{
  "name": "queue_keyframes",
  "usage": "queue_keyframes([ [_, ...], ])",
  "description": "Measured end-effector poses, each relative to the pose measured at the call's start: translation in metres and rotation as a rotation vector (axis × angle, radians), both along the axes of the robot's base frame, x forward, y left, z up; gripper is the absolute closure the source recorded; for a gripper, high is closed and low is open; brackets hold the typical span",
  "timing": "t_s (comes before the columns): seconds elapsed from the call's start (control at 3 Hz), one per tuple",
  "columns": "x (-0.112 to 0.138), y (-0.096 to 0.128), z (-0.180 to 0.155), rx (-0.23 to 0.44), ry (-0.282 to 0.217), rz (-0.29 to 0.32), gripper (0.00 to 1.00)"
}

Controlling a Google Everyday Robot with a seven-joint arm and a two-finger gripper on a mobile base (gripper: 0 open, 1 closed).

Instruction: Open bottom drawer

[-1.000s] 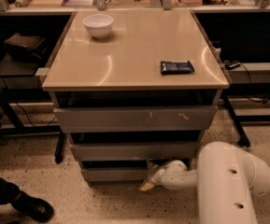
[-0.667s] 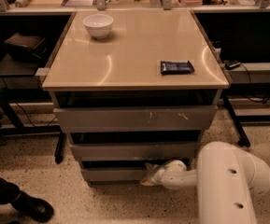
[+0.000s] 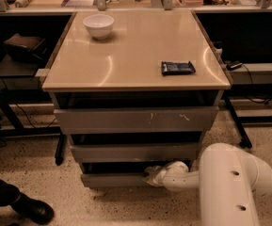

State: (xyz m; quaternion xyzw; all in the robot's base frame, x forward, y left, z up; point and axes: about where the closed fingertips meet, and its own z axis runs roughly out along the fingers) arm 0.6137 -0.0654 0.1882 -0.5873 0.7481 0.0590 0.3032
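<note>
Beige and glossy, the cabinet top (image 3: 135, 55) sits above three grey drawer fronts, each narrower than the one over it. The bottom drawer (image 3: 114, 180) is the lowest and smallest of them, just above the floor: a plain flat panel with no handle and no marks, with a dark gap along its upper edge. The gripper (image 3: 150, 174) is at the right part of that upper edge, reaching in from the right on a white arm (image 3: 232, 182) that fills the lower right corner. The gripper is closing, and its tip merges with the shadowed gap. Above, the middle drawer front (image 3: 135, 152) is plain, and the widest top drawer front (image 3: 135, 119) carries pale scratch marks. Underfoot is a speckled floor (image 3: 102, 206), and dark workbenches (image 3: 18, 65) with clutter run to both sides and behind. On the cabinet top a white bowl (image 3: 99, 26) stands near the back left, well apart from a dark blue packet (image 3: 178, 68) lying flat towards the right edge. A black shoe (image 3: 32, 210) shows at the lower left on the floor, apart from the cabinet.
</note>
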Motion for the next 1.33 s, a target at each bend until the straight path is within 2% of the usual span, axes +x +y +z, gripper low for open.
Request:
queue_keyframes([
  [0.33, 0.0, 0.0, 0.004, 0.0, 0.0, 0.0, 1.0],
  [1.33, -0.021, -0.02, -0.004, 0.01, -0.012, -0.018, 1.0],
])
